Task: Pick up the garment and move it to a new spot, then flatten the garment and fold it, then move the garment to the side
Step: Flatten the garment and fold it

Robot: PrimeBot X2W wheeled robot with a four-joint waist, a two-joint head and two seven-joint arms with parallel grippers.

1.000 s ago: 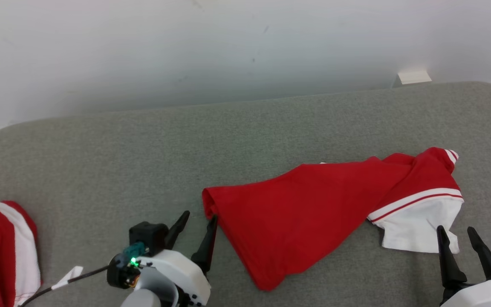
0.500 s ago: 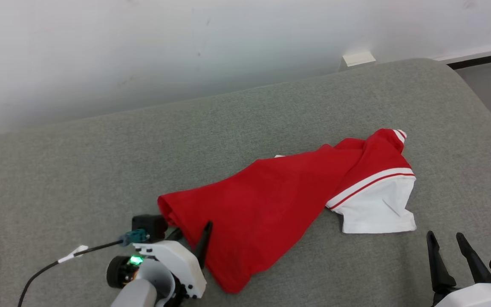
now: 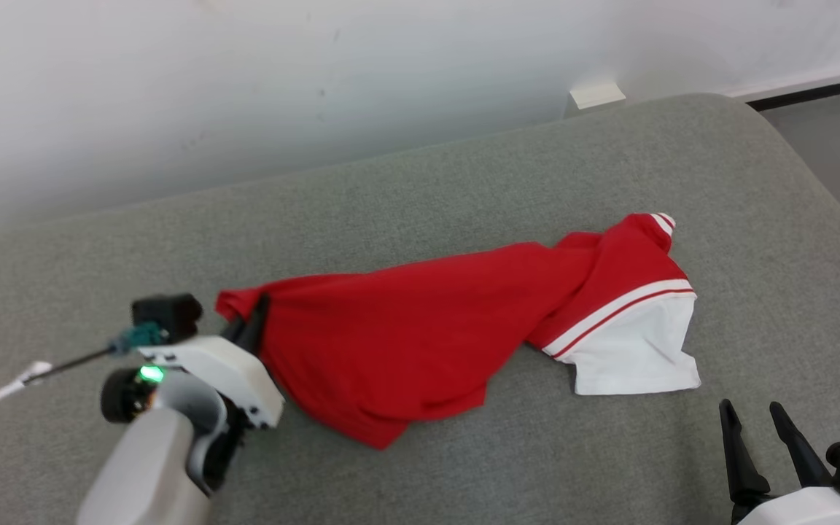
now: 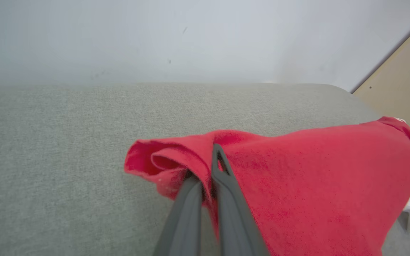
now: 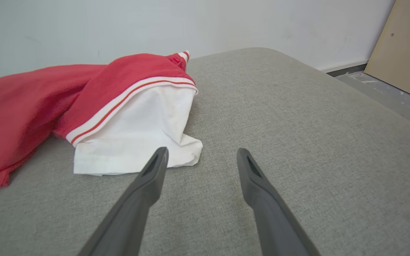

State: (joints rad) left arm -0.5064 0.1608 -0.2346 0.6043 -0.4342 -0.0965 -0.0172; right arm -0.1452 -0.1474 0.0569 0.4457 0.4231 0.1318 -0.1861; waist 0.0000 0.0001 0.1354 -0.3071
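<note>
- Since a second ago the left tool [image 4: 205, 167] has gone from spread beside the garment [image 3: 405, 343] to pressed together on its red end. That end is now bunched between the two fingers. The head camera has swung as well.
- Under and around both tools spreads the grey cushion [image 3: 464, 189], with a white wall [image 3: 245, 87] beyond it, far past the fingertips.
- From the left tool's pinch, the garment runs away to that tool's right and lies on the cushion, mostly red and creased.
- Its white part [image 5: 137, 135], edged by a white-and-red stripe, rests just ahead of the right tool [image 5: 202, 151], toward that tool's left. One fingertip is close to the white hem; I cannot tell whether they touch.
- The right tool's fingers stand spread, holding nothing, above bare cushion.
- A thin black cable [image 3: 63, 362] trails off behind the left tool.
</note>
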